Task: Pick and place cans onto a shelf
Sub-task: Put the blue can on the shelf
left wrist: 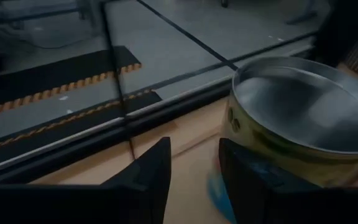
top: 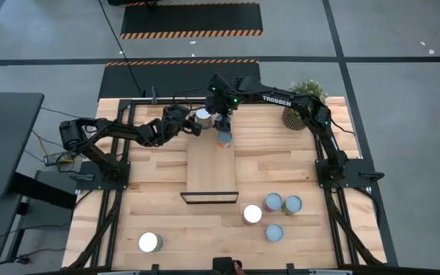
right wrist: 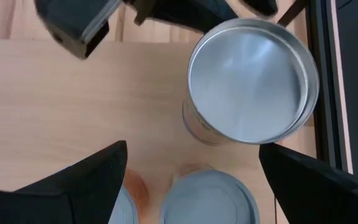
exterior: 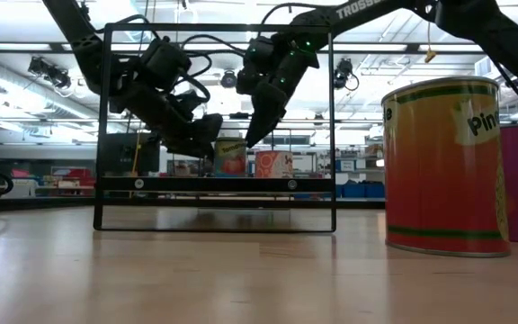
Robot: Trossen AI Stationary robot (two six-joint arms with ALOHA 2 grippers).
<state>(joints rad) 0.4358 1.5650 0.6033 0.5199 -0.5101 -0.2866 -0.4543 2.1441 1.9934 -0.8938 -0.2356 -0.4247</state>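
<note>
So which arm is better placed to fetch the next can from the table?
Probably the right. Four loose cans sit on its side of the table, one on the left. Both grippers, left and right, are open at the shelf's far end.

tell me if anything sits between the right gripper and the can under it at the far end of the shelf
Nothing visible does. The right gripper hangs open directly over a blue-grey-topped can on the shelf. A silver-topped can and the left gripper sit beside it, not between.

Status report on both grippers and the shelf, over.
Left gripper open beside the silver-topped can. Right gripper open above the orange can. Three cans at the shelf's far end. Nothing blocking.
</note>
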